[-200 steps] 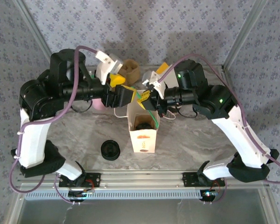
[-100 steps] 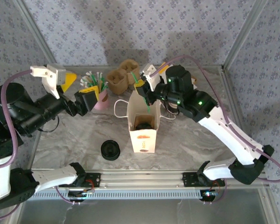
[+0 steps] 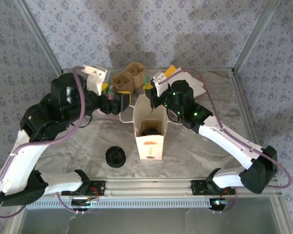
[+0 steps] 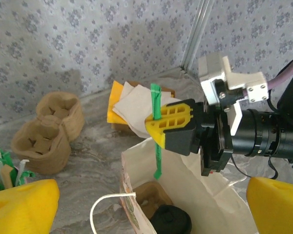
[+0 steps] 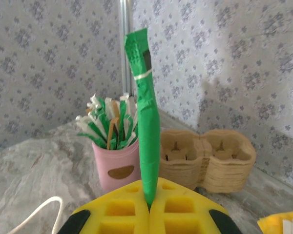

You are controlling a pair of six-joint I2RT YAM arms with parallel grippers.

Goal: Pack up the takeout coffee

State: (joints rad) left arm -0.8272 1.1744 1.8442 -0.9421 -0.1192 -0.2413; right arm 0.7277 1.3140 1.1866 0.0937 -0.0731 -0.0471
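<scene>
The takeout coffee (image 3: 150,130) stands inside an open white paper bag (image 3: 149,145), its black lid (image 4: 172,222) showing beside a brown cup carrier (image 4: 145,194) in the bag. My right gripper (image 3: 149,93) is shut on a green wrapped straw (image 5: 145,122) and hovers over the bag's back rim. The straw (image 4: 156,131) hangs down toward the bag's mouth. My left gripper (image 3: 124,102) is open just behind and to the left of the bag. Its yellow fingers (image 4: 19,204) spread wide with nothing between them.
A low pile of black lids (image 3: 115,157) lies left of the bag. A stack of brown carriers (image 3: 128,78) and a pink cup of straws (image 5: 116,163) stand at the back. Napkins on a yellow holder (image 4: 132,105) sit at the back right.
My left arm swung out to the far left, then came back beside the bag's rear left corner, jaws wider. My right gripper kept the green straw above the bag, moving back and lower.
</scene>
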